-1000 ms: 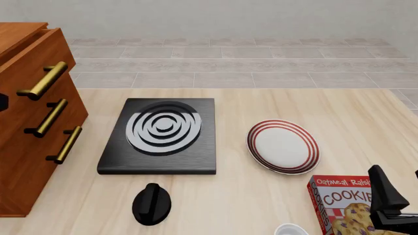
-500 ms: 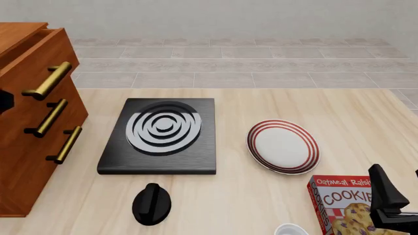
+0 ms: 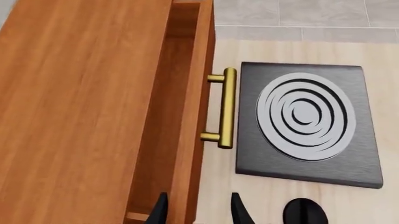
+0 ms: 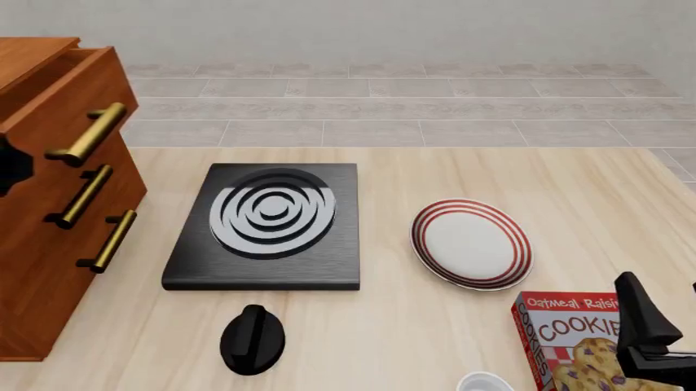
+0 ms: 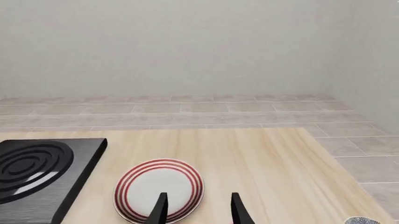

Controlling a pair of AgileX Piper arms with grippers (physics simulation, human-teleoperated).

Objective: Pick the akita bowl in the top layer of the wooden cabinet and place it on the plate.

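Along the bench's left edge stands the wooden cabinet (image 4: 49, 195), its top layer (image 3: 181, 112) pulled partly out, brass bar handle (image 4: 90, 133) jutting toward the black stove slab (image 4: 269, 225). The left gripper (image 3: 198, 211) hangs above the drawer's front wall, jaws spread, only the fingertips (image 3: 160, 211) visible at the wrist view's border; in the front view just a dark sliver of it shows at the picture's left border. The drawer's inside lies in shadow, and the akita bowl cannot be made out anywhere. Near the bench's right side sits the plate (image 4: 471, 243), bare. At the near right corner the right gripper (image 5: 198, 207), jaws also spread, hovers beside a cookie box (image 4: 566, 338), cut off by the frame.
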